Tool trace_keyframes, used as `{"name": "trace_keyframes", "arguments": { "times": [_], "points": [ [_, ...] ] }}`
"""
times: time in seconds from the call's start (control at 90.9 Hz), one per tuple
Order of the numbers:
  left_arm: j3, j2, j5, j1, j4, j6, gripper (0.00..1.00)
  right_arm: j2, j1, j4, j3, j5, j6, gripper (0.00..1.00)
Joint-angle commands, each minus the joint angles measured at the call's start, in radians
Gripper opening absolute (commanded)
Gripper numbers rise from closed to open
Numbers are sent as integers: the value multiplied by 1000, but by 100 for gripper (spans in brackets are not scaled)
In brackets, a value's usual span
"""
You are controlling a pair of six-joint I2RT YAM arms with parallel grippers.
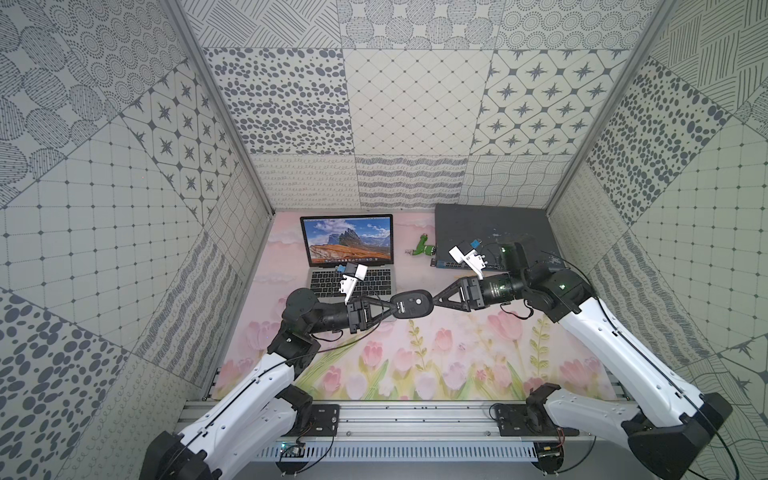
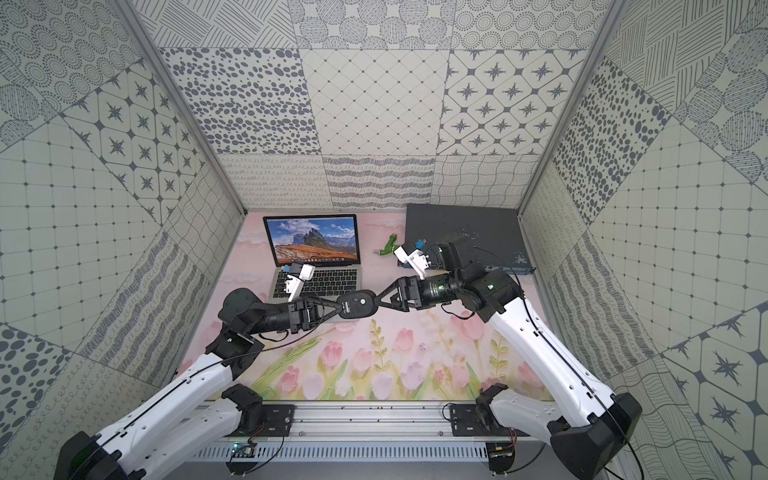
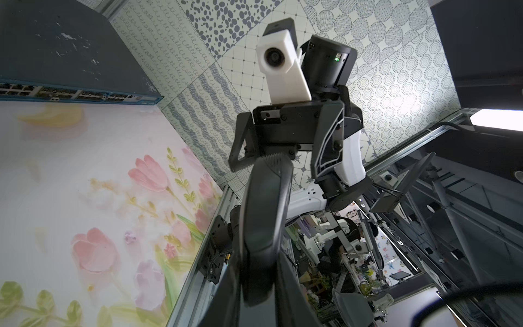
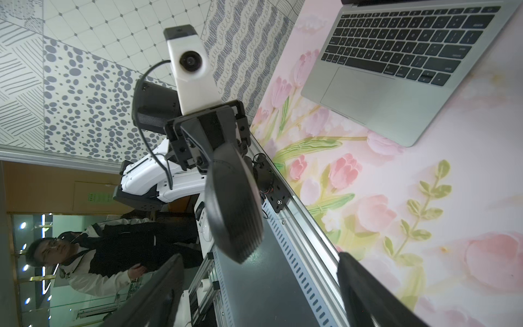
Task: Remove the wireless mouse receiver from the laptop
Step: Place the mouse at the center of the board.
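Black oval mouse point(image 1: 413, 304) hangs above the floral mat point(image 1: 415, 365) in both top views, just off the front right corner of the laptop point(image 1: 348, 241), flat face up toward the camera. The left gripper point(image 1: 397, 306) pinches its left end. The right gripper point(image 1: 434, 300) sits at the opposite end, so the two arms meet nose to nose. The laptop is open at the back left of the mat, screen lit with a mountain wallpaper. A dark grey network switch point(image 2: 457, 228) lies back right, and a green-and-white plug point(image 2: 388, 246) sits on the mat between it and the laptop. The wireless mouse receiver is too small to pick out in any view, so can't say where it sits. Left wrist view: the mouse point(image 3: 264, 215) is edge-on, clamped between that arm's fingers point(image 3: 294, 300), which are blurred up close. The right gripper faces the lens, fingers either side of the mouse's far end, and the switch point(image 3: 56, 56) shows its port row behind. Right wrist view: that arm's fingers point(image 4: 368, 294) are spread wide, with the mouse point(image 4: 232, 203) between them, a gap on both sides, touching neither. The left gripper grips its far end. The laptop point(image 4: 390, 93) shows keyboard and trackpad. A person point(image 4: 93, 254) in a dark vest stands outside the cell.
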Motion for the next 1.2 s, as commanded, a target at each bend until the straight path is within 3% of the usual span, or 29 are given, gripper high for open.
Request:
{"name": "trace_keyframes", "arguments": {
  "times": [0.0, 0.165, 0.385, 0.583, 0.781, 1.188],
  "points": [
    [44, 96, 19, -8, 104, 186, 0, -21, -2, 46, 30, -73, 30, 88],
    [54, 196, 99, -19, 310, 140, 0, -25, -2, 52, 27, -70, 23, 89],
    [36, 234, 103, -30, 390, 54, 0, -67, -2, 52, -29, 65, -100, 90],
    [13, 295, 105, -46, 502, -46, 0, -29, 35, 77, -35, 85, -141, 88],
    [-11, 344, 112, -48, 650, -151, 0, -8, 86, 89, -33, 130, -199, 76],
    [-32, 343, 105, -55, 663, -160, 0, 43, 116, 127, -42, 142, -206, 53]
  ]
}}
